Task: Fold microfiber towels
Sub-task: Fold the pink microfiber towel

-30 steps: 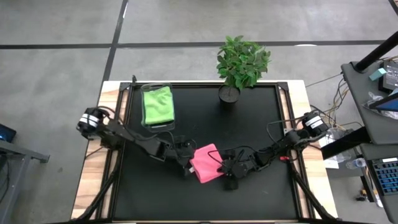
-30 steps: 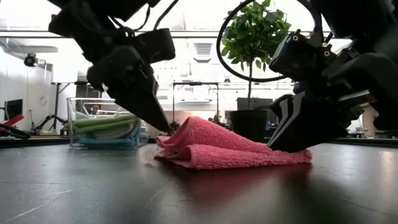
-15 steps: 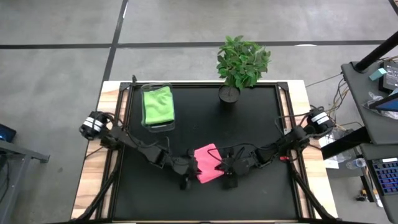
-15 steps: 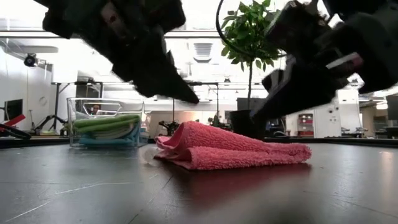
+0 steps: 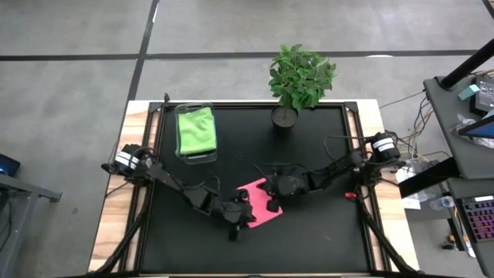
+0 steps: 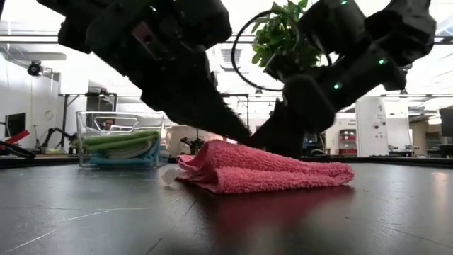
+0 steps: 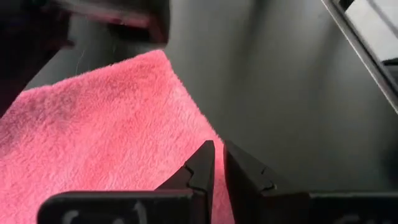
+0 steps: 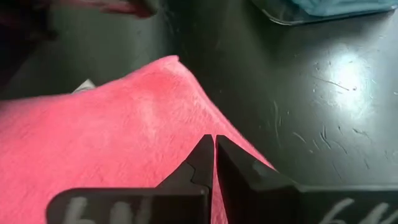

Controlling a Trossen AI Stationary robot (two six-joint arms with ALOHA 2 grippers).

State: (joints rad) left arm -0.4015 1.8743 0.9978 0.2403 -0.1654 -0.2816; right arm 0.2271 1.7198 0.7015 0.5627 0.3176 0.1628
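Pink towel (image 5: 261, 207): one, folded; left fingers (image 7: 211, 163), right fingers (image 8: 208, 152) nearly closed over it.

Both arms reach low toward the middle of the table. The left arm comes in from 9 o'clock, its left end effector (image 5: 245, 218) with fingers nearly closed, a thin gap between the tips. The right arm comes from 3 o'clock, its right end effector (image 5: 272, 191) likewise pinched nearly together.
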